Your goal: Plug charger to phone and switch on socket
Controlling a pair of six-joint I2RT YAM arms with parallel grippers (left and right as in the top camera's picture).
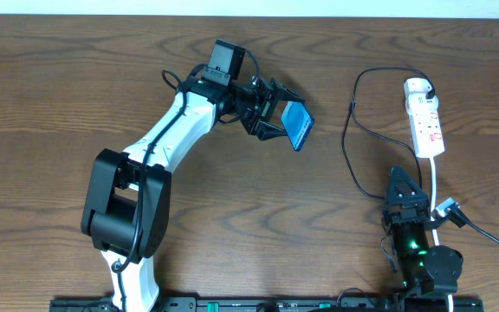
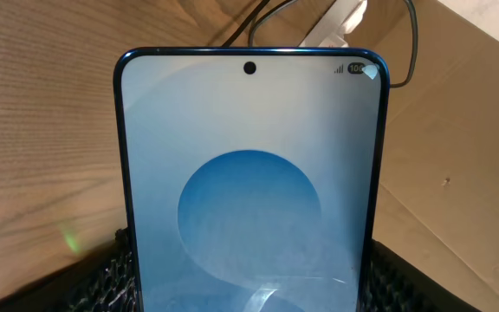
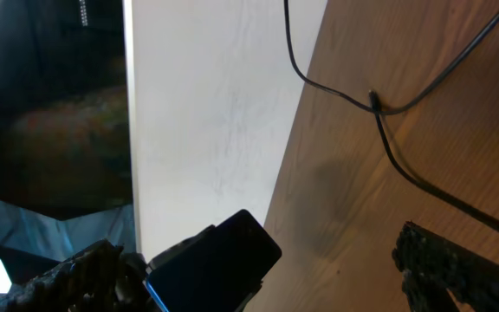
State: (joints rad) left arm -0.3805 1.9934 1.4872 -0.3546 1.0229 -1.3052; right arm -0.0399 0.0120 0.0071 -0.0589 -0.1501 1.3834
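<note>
Left gripper (image 1: 282, 117) is up over the middle of the far half of the table (image 1: 50, 95), clamped on the phone (image 1: 298, 124). Overhead, the phone sits between the two fingers, tilted, and pokes out past them toward the right side. In the left wrist view the phone fills the frame, screen to the camera: light blue with a darker round shape, and a black finger pad (image 2: 111, 273) against each long edge at the bottom. The socket (image 1: 424, 117) lies flat at the far right, well apart from the phone, long axis running near to far, with its white cord (image 1: 437, 178) trailing toward the near edge. The charger (image 1: 346, 139) loops from the far end of the socket, arcs left, then runs down the table to just beside the right gripper (image 1: 399, 180). I cannot make out its free plug. The right gripper is raised at the near right, jaws spread wide and gripping nothing, with the cable passing on the table ahead of it in its wrist view.
</note>
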